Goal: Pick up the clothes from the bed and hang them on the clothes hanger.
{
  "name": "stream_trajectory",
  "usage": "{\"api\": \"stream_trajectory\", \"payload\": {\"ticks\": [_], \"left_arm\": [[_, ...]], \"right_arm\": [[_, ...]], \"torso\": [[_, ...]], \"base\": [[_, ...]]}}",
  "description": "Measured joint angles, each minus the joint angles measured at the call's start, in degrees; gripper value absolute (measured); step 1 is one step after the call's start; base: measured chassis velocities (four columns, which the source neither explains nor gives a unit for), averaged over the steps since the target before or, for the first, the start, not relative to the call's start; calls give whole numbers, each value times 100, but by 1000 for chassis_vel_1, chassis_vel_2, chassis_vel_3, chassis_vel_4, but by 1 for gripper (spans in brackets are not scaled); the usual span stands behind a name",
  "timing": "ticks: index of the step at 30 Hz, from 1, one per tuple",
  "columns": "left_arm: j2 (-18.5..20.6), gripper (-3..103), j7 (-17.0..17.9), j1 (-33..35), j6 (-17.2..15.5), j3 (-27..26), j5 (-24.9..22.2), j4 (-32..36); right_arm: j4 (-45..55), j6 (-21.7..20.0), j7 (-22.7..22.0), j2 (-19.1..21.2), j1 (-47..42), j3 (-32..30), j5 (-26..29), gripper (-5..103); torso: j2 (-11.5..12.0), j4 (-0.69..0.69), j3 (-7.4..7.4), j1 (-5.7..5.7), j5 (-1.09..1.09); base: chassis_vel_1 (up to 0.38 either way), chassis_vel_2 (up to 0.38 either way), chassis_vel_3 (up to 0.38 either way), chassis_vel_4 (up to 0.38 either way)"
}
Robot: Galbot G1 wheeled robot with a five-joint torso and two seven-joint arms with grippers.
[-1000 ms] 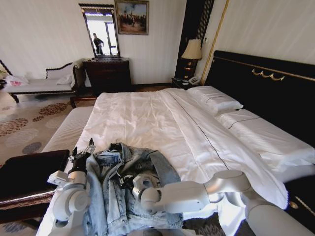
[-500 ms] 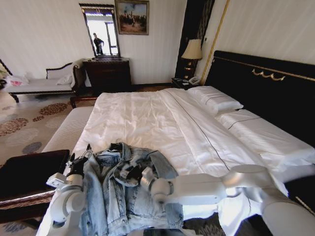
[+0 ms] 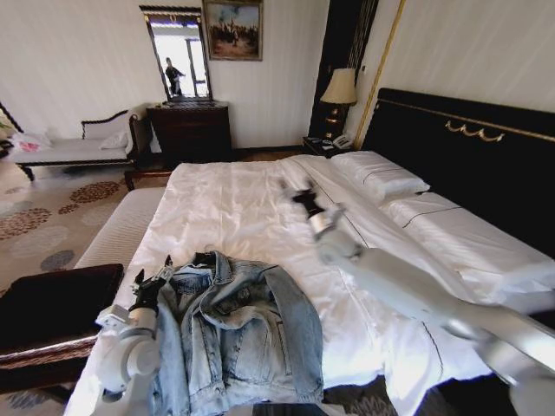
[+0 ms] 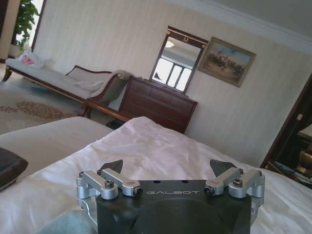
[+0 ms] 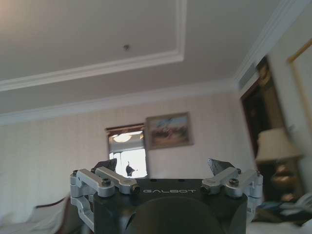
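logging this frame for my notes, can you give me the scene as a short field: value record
garment: light blue faded denim jacket, lying spread on the near corner of the bed
surface: large double bed with white sheets and black headboard
left gripper: open, beside the jacket's collar, holding nothing
right gripper: open, raised above mid-bed, empty
hanger on jacket: cannot tell

The left gripper (image 3: 153, 279) sits at lower left of the head view, fingers spread apart. The right gripper (image 3: 303, 198) is raised at frame centre, arm stretched forward, fingers parted.
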State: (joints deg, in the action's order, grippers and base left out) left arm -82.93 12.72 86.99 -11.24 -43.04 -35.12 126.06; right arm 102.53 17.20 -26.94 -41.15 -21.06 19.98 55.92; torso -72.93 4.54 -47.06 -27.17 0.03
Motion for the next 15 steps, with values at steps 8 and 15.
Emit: {"api": "stream_trajectory", "payload": {"ticks": [8, 15], "left_arm": [[-76, 100, -68, 279, 36, 111, 268, 322], [-130, 100, -133, 691, 113, 115, 488, 601]], "right_arm": [[139, 860, 1326, 521, -2278, -2509, -633, 100], [514, 1318, 2934, 216, -4417, -4492, -107, 100]], "torso": [[0, -3, 1, 2, -3], [-2, -4, 2, 2, -4]], "base": [[0, 0, 0, 0], [0, 0, 0, 0]]}}
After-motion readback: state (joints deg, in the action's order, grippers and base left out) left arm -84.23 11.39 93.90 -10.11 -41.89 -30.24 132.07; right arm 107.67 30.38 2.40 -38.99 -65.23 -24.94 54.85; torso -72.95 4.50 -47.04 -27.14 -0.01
